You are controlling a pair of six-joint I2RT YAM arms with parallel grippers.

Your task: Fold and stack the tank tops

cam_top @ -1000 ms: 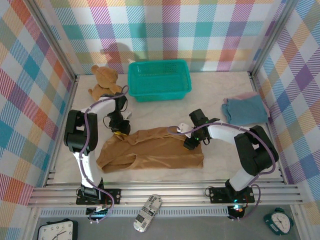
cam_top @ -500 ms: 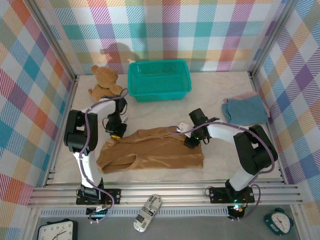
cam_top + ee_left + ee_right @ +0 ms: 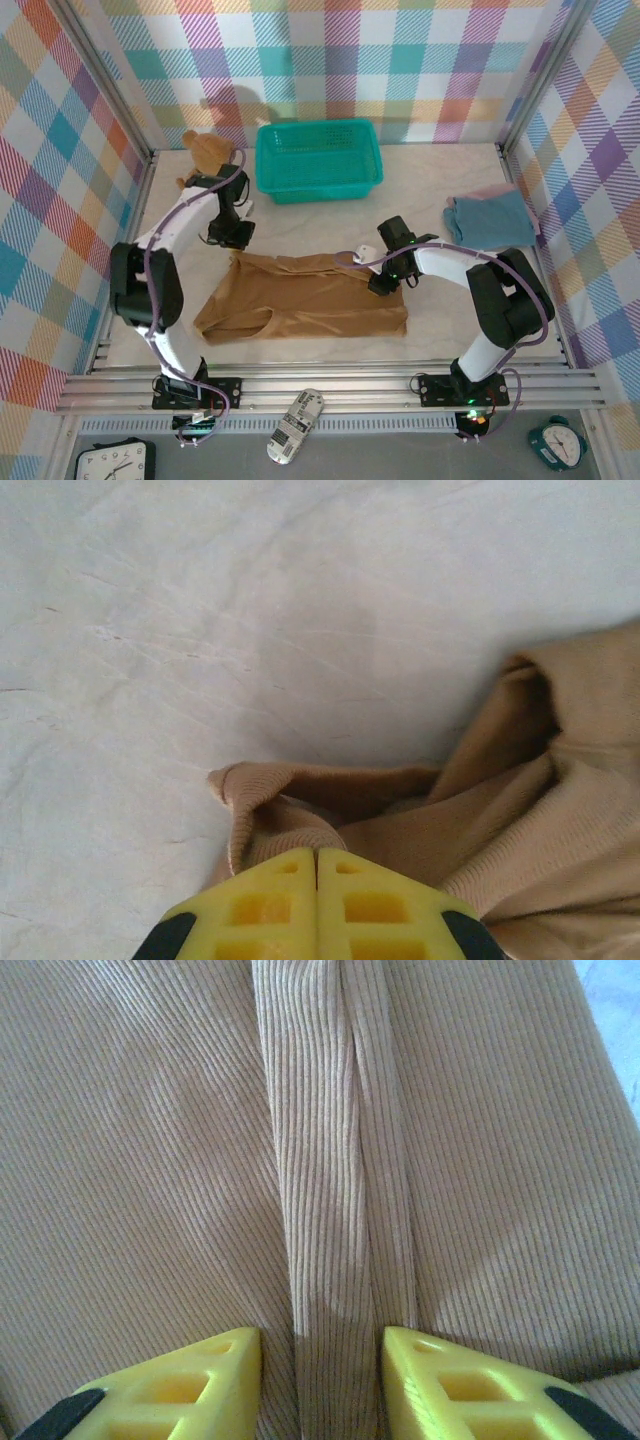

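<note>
The ochre brown tank top (image 3: 310, 300) lies spread on the table's near middle. My left gripper (image 3: 236, 240) is shut on its far left corner, and in the left wrist view the yellow fingertips (image 3: 318, 852) meet on a bunched ribbed edge of the top (image 3: 560, 810) well above the table. My right gripper (image 3: 383, 283) presses down on the top's far right part. Its jaws (image 3: 320, 1345) stand apart astride a raised ridge of ribbed cloth (image 3: 330, 1160). The slate blue tank top (image 3: 490, 220) lies folded at the right on the dusty pink one (image 3: 492, 189).
A teal mesh basket (image 3: 318, 160) stands at the back middle, with a brown teddy bear (image 3: 205, 150) to its left. Plaid walls close in the table on three sides. A remote (image 3: 297, 425) lies below the table's front rail.
My left gripper shut on the top's corner and lifted it. My right gripper's jaws narrowed a little round the ridge.
</note>
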